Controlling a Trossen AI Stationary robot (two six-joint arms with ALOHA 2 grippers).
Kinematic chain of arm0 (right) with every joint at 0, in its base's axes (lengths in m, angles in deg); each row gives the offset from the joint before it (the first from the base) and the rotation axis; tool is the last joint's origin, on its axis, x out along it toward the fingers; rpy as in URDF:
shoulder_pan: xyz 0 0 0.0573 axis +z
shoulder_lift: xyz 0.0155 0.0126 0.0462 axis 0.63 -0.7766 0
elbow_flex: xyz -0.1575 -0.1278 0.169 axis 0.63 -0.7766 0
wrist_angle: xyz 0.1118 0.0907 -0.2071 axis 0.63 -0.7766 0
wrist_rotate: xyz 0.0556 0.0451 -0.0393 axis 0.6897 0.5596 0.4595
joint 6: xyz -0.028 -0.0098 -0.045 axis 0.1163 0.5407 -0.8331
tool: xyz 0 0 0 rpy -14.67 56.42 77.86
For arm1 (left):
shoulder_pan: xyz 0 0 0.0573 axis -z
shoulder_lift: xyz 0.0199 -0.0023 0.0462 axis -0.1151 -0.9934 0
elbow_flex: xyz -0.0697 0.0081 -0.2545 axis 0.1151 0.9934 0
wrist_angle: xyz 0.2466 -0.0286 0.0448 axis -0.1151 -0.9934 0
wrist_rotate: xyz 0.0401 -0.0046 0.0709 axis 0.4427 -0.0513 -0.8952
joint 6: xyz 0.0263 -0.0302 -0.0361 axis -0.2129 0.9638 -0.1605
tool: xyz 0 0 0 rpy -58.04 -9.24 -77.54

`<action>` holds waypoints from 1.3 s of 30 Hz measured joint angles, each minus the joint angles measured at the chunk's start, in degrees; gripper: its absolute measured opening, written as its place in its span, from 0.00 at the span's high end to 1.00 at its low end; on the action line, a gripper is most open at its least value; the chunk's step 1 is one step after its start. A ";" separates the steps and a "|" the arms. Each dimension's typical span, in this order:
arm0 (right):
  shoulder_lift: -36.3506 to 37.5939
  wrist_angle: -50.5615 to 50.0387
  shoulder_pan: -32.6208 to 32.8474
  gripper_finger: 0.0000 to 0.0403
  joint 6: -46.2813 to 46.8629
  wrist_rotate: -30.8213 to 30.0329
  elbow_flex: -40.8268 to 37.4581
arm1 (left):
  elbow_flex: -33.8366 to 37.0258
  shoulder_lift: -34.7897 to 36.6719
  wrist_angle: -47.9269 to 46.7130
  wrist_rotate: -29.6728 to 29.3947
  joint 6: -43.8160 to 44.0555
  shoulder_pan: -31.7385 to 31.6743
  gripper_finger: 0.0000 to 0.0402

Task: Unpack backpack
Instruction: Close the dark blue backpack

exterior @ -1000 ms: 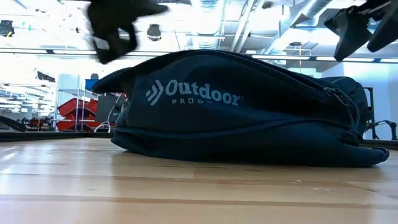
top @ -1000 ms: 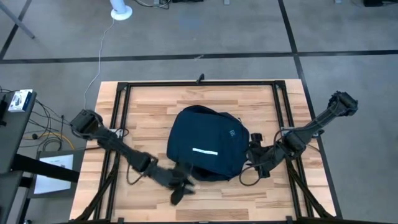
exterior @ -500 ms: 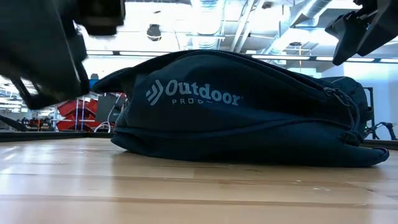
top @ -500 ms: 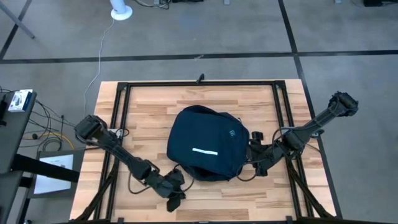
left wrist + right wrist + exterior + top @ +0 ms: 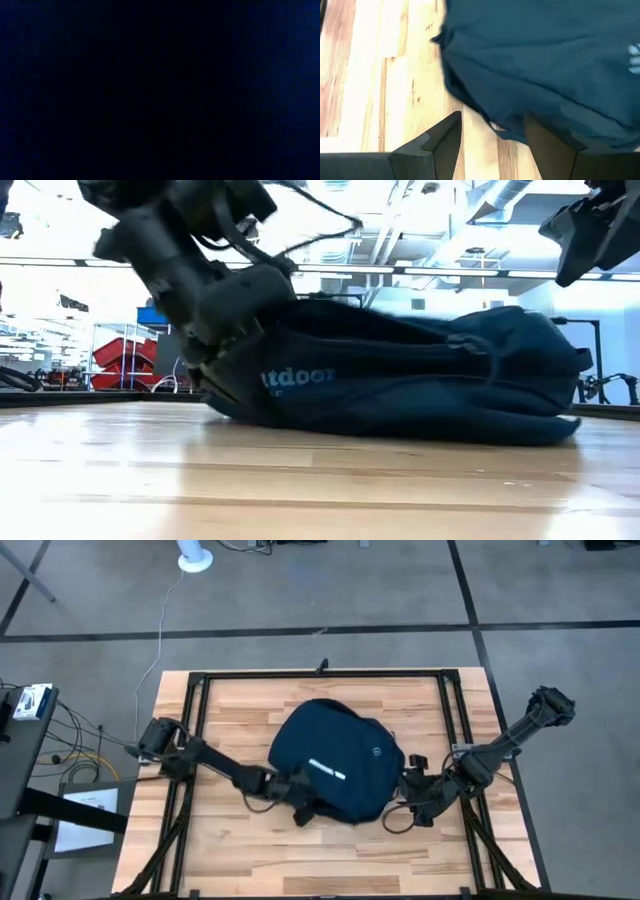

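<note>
The dark navy backpack lies flat on the wooden table, its white stripe on top; it also shows in the low view. My left gripper is buried against the backpack's near-left edge, and its wrist view shows only dark blue. My right gripper stands open at the backpack's near-right side, raised above the table. In the right wrist view its fingers point down over the backpack's edge without touching it. My left gripper meets the backpack's near-left lower edge, coming in low and slanting from the table's left. Fabric and the gripper's own body hide the fingers, so I cannot tell whether they pinch cloth or only push. The backpack rests on the table.
Black frame rails run along the table's left, right and far sides. A black block and a looping cable are part of my right gripper. Bare wood lies along the near edge.
My left gripper has swung from the table's near edge toward the far side, into the backpack, and has shut. The backpack has slid a little toward the far edge and turned, its stripe now slanted and its left end bunched up.
</note>
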 joint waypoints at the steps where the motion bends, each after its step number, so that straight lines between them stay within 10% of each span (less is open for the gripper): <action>1: 0.00 0.04 0.28 0.50 0.00 0.01 0.00 | 0.01 0.07 -0.52 0.28 -1.13 -1.37 1.00; 9: 0.00 0.29 1.45 0.50 3.03 0.03 0.00 | 0.19 9.49 -11.36 -3.17 -0.73 -6.95 1.00; 20: 0.00 0.49 1.10 0.44 7.10 0.01 0.00 | 0.08 30.35 -14.31 -9.74 8.14 4.01 0.99; 39: 0.00 7.70 0.97 0.34 -1.82 -0.10 0.00 | -3.41 12.15 19.71 -11.33 -5.16 10.62 0.55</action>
